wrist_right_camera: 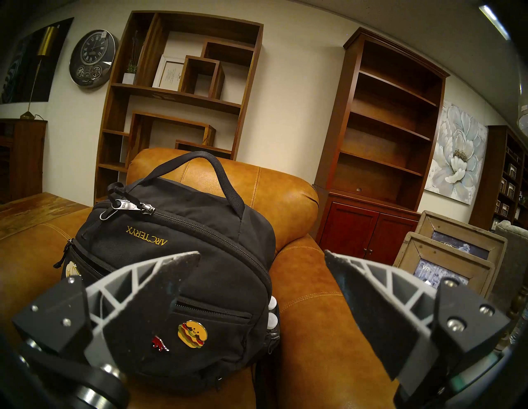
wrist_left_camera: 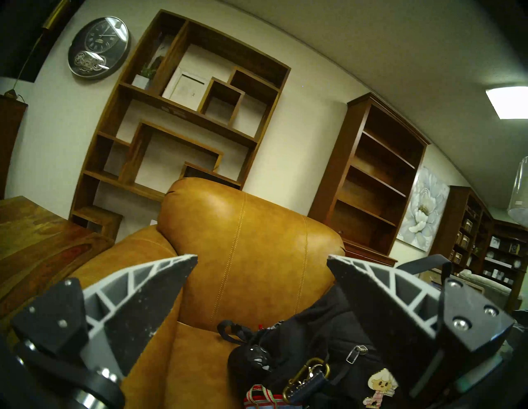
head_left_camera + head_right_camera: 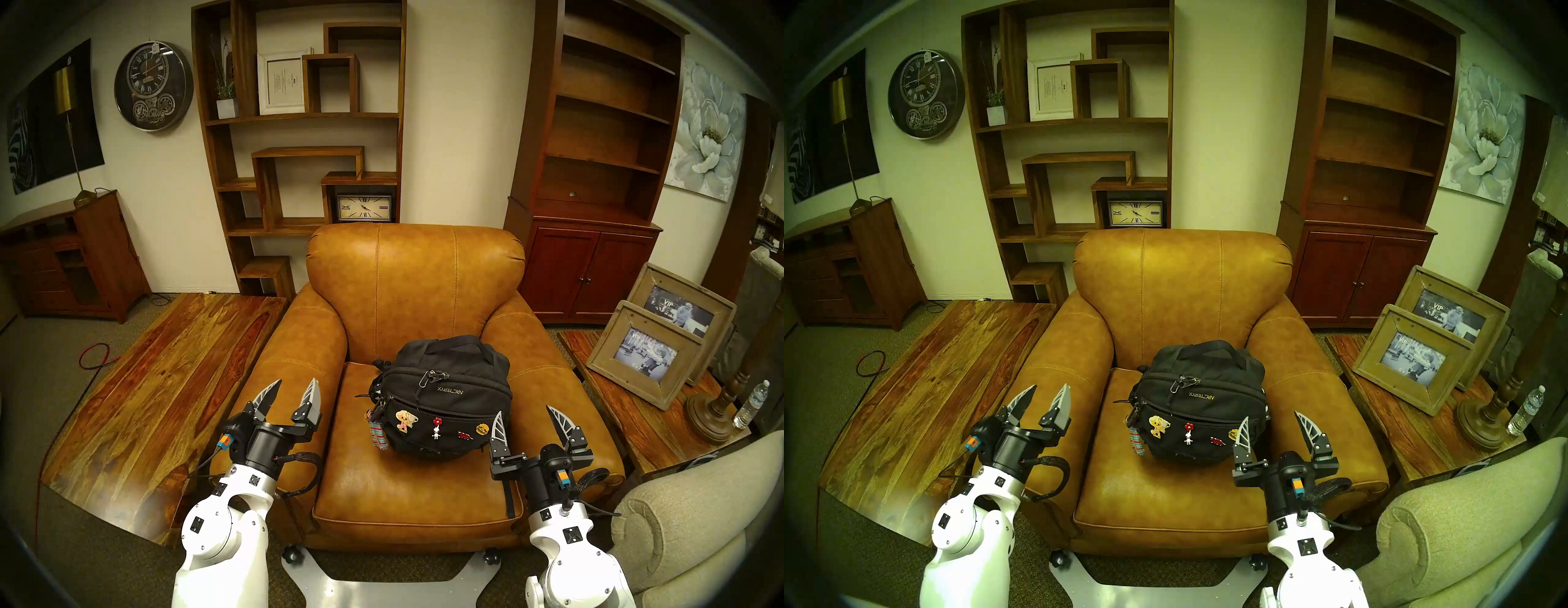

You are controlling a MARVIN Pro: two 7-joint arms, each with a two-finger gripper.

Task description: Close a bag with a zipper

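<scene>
The black bag [image 3: 445, 392] with ARC'TERYX lettering lies on the seat of a tan leather armchair [image 3: 415, 276], its handle toward the backrest. Two metal zipper pulls [image 3: 433, 376] sit together on its top left; they also show in the right wrist view [image 1: 128, 208]. Pins [image 3: 437, 426] dot the front pocket, and a striped charm [image 3: 377, 434] hangs at its left end. My left gripper [image 3: 296, 381] is open and empty above the chair's left armrest, left of the bag. My right gripper [image 3: 526, 409] is open and empty at the bag's right end, its inner finger in front of the bag.
A wooden table [image 3: 169, 382] stands left of the chair. On the right, a side table holds picture frames [image 3: 649, 352], a lamp base [image 3: 712, 412] and a water bottle [image 3: 751, 403]. A beige sofa arm [image 3: 687, 509] is at the near right. Shelves line the back wall.
</scene>
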